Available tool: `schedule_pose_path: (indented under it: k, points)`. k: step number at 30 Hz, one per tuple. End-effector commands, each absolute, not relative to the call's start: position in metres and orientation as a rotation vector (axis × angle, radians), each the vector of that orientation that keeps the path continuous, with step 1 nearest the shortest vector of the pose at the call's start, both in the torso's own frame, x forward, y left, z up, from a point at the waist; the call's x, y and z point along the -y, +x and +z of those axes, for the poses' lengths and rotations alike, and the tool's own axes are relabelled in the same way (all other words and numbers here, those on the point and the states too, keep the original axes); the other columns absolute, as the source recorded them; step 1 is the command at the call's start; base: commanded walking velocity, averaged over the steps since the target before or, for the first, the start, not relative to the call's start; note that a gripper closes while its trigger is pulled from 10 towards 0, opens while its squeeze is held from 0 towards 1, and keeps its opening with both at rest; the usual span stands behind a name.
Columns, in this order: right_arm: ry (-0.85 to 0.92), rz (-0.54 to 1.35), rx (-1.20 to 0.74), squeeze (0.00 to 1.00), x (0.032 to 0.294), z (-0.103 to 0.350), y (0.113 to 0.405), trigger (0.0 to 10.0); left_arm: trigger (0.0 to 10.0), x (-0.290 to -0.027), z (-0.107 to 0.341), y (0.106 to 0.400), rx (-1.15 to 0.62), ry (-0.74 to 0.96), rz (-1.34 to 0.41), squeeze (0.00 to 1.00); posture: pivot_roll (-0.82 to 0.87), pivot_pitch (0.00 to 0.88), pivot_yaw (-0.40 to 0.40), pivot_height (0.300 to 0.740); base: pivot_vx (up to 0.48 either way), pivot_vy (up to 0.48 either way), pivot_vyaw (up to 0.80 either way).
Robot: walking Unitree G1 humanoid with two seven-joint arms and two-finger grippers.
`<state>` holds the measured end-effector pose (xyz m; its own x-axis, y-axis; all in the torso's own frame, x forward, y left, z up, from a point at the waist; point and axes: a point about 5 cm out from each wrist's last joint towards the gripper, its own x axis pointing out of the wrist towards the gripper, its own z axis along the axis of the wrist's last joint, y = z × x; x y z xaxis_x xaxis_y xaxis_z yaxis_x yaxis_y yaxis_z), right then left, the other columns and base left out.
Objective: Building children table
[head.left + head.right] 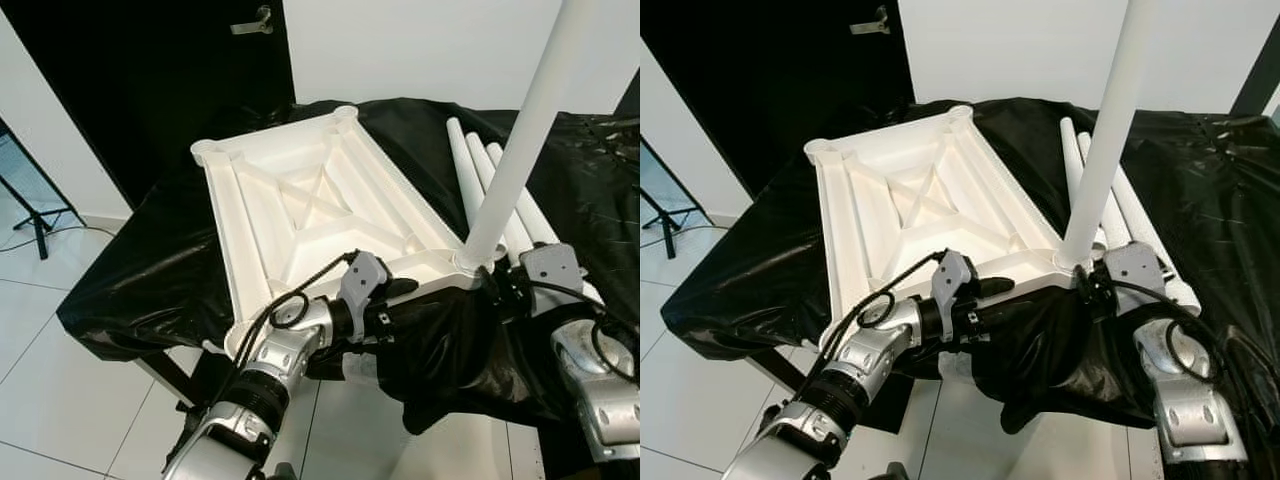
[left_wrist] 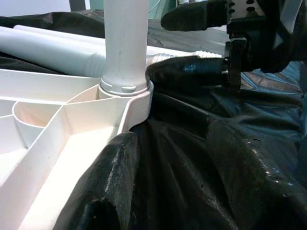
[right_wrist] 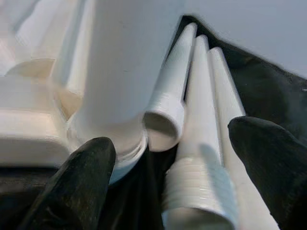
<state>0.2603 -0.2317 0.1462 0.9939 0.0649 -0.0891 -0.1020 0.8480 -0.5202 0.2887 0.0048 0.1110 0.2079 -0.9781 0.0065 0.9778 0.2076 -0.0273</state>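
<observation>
Upright leg (image 1: 520,150) stands just beside the spread-fingered right gripper (image 3: 172,158), apparently untouched.

White tabletop (image 1: 300,200) looks moulded plastic, smooth, satin-matt, ribbed underside up. Upright leg (image 1: 520,150) and loose legs (image 3: 201,110): same white plastic, smooth, threaded ends ridged. Black sheet (image 1: 140,270) is thin glossy plastic film, wrinkled. Gripper fingers (image 3: 76,182) matt black, slightly grainy. Arm (image 1: 270,370) brushed silver metal.

Bright, even light; wrist views softly blurred.
</observation>
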Motion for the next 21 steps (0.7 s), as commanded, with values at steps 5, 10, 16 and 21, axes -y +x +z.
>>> schedule_pose_path:
  k: [5,10,16,21]
  points:
    - [-0.491,0.228,-0.138,0.00,0.220,0.128,0.260,10.0,10.0,-0.008,0.104,0.285,-0.033,-0.019,-1.392,0.00,0.06,0.000,0.033,0.740,0.000,0.000,0.00]
    - [-0.464,0.264,-0.138,0.00,0.220,0.121,0.273,10.0,10.0,-0.005,0.105,0.285,-0.031,-0.017,-1.406,0.00,0.06,0.000,0.038,0.740,0.000,0.000,0.00]
    - [-0.448,0.317,-0.113,0.00,0.217,0.126,0.288,10.0,10.0,-0.004,0.107,0.286,-0.024,-0.014,-1.407,0.00,0.08,0.000,0.036,0.740,0.000,0.000,0.00]
    - [-0.420,0.375,-0.058,0.00,0.210,0.138,0.297,0.0,10.0,-0.009,0.107,0.287,-0.023,-0.008,-1.390,0.00,0.11,0.000,0.027,0.740,0.000,0.000,0.00]
